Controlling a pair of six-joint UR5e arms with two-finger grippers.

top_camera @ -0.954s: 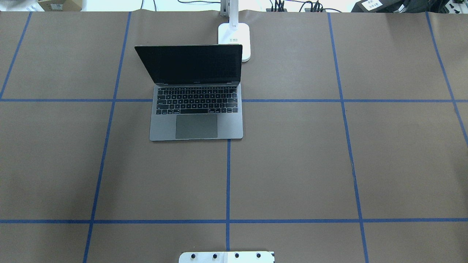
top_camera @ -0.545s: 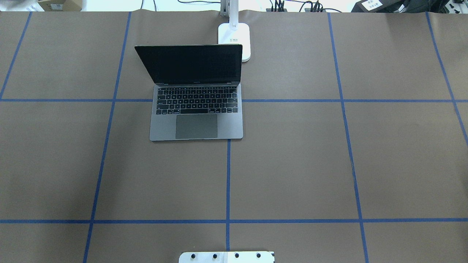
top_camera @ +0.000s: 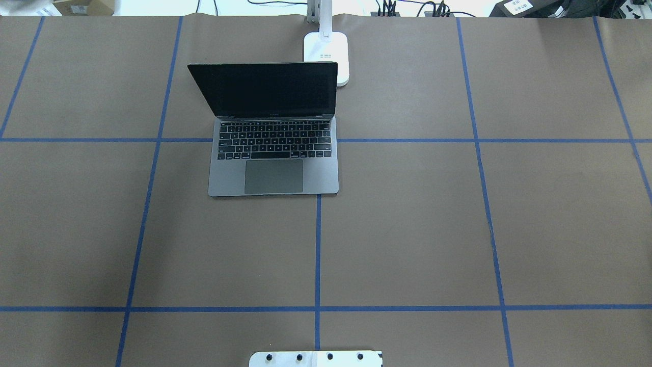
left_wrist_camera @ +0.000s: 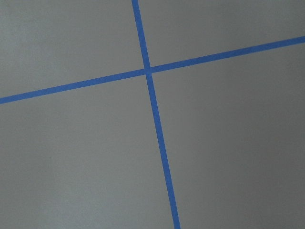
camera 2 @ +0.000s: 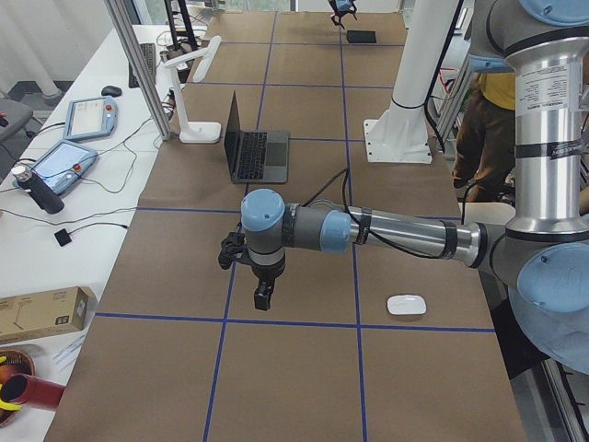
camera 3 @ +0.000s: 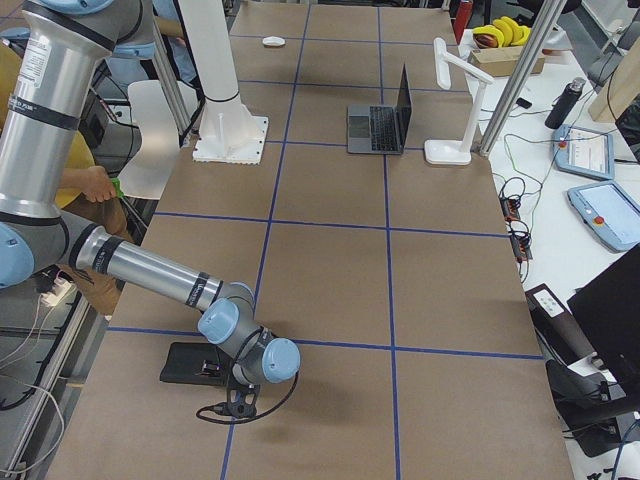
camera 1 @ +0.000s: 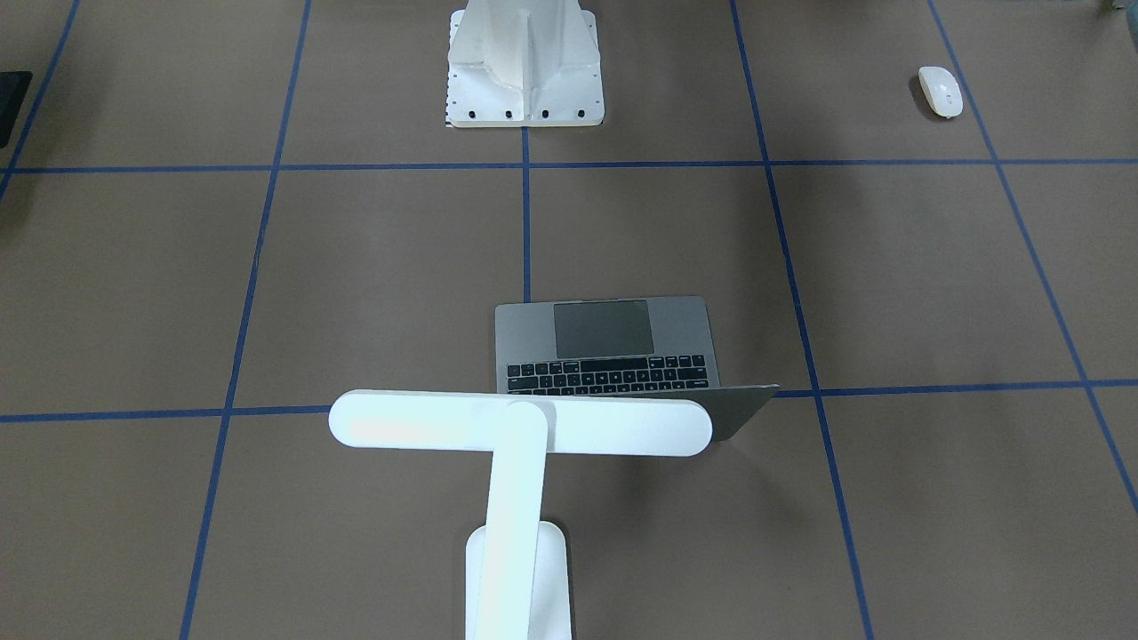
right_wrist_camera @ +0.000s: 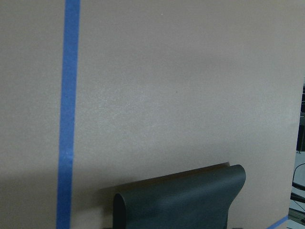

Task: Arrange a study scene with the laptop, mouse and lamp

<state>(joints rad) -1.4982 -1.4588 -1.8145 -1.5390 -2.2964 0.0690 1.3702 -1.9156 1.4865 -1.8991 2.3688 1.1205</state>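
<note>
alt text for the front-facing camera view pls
An open grey laptop sits mid-table on brown paper gridded with blue tape. A white T-shaped lamp stands in the foreground, its head partly hiding the laptop's lid; a small white mouse lies at top right, a white pedestal at top centre.

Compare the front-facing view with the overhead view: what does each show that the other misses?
Only the front-facing view shows the mouse and the bar head of the lamp. Only the overhead view shows the dark screen of the laptop and cables past the table. Both show the laptop's keyboard, the lamp's base and the white pedestal plate.
</note>
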